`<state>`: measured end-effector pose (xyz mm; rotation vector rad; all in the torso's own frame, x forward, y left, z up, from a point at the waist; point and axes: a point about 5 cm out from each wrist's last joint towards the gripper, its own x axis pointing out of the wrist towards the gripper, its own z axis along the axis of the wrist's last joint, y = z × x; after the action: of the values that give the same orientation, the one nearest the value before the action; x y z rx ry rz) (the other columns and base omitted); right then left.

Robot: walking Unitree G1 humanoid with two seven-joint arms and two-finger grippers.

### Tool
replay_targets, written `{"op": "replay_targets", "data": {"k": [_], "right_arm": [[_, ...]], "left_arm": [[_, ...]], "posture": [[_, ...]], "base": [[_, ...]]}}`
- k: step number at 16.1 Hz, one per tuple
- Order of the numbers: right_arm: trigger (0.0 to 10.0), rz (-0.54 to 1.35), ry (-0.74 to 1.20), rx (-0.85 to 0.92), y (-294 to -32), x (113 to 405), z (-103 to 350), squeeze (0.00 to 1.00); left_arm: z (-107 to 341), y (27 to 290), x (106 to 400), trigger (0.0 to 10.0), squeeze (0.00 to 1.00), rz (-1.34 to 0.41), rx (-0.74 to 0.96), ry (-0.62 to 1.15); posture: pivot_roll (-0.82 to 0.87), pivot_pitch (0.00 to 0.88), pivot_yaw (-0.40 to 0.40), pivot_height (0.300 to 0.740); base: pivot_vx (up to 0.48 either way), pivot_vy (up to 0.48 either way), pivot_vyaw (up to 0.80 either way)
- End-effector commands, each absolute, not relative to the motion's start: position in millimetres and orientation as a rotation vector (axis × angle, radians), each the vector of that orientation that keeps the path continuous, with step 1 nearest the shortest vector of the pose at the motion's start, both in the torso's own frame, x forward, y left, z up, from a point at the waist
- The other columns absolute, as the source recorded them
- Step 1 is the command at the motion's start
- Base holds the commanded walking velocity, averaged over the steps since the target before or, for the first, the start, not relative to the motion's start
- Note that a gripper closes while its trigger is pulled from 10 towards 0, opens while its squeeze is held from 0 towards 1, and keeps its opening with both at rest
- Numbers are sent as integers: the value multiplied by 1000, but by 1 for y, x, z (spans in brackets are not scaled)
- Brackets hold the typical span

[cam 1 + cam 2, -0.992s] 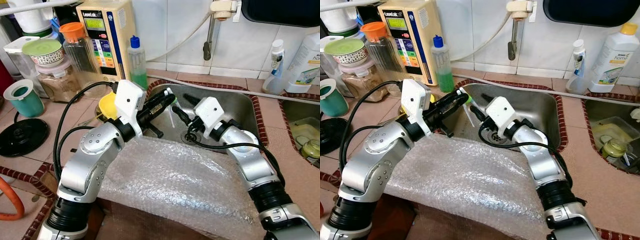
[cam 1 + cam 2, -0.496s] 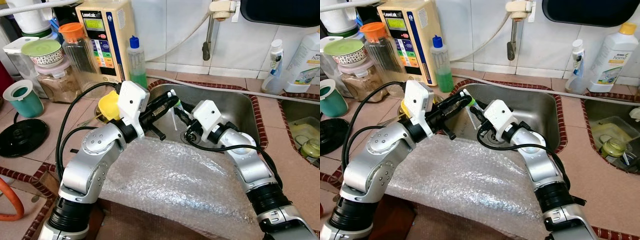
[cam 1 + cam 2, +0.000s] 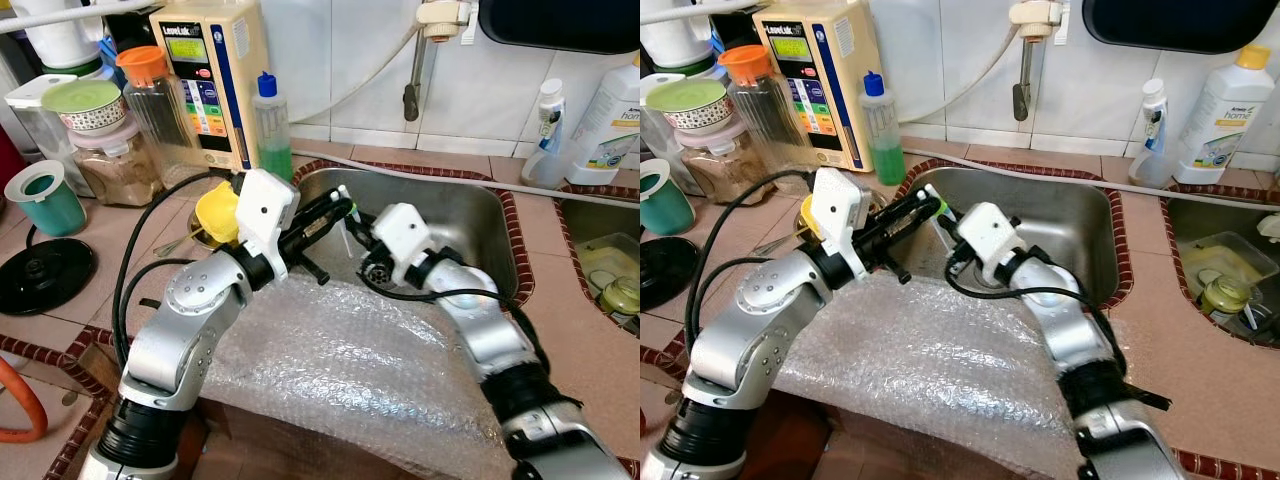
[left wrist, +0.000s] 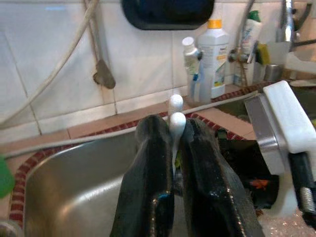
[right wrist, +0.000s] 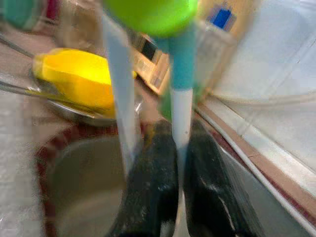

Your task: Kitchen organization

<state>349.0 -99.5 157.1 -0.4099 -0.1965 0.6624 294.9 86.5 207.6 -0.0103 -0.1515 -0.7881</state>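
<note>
Two thin white-handled sticks (image 3: pixel 343 215), one with a green and teal end (image 5: pixel 150 15), hang over the steel sink's (image 3: pixel 470 215) left side. My left gripper (image 3: pixel 340 205) is shut on their upper ends; the rounded white tips (image 4: pixel 176 121) poke out between its fingers. My right gripper (image 3: pixel 358 232) reaches in from the right, just below the left one. In the right wrist view its fingers (image 5: pixel 155 163) close on the teal-and-white stick (image 5: pixel 181 98), while the second white stick (image 5: pixel 121 89) hangs beside them.
Bubble wrap (image 3: pixel 350 360) covers the counter's front edge under both arms. A yellow object in a metal dish (image 3: pixel 215 212), a green soap bottle (image 3: pixel 272 125), jars and a teal cup (image 3: pixel 45 195) stand left. A tap (image 3: pixel 420 60) hangs above; bottles (image 3: pixel 610 120) stand right.
My right gripper has barely moved, still beside the left gripper, and has one stick between its fingers. The left arm has barely moved.
</note>
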Motion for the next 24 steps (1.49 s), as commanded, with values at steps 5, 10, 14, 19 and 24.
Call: {"op": "replay_targets", "data": {"k": [5,10,14,19,24], "right_arm": [[0,330,-45,-415,-119,376,142,0],[0,280,45,-432,-122,378,123,0],[0,303,165,-498,-130,373,103,0],[10000,359,325,-581,-142,369,87,1000],[10000,400,401,-486,-144,365,79,1000]], "left_arm": [[194,98,297,10000,1000,-731,-23,-127],[188,102,296,10000,1000,-709,-16,-123],[175,110,293,10000,1000,-686,21,-49],[162,108,293,10000,1000,-742,80,59],[152,106,287,10000,1000,-766,104,123]], "posture": [[150,0,92,740],[168,0,75,740],[162,0,85,740],[152,0,93,740],[150,0,85,740]], "base": [[0,0,0],[0,0,0],[0,0,0],[0,0,0],[0,0,0]]}}
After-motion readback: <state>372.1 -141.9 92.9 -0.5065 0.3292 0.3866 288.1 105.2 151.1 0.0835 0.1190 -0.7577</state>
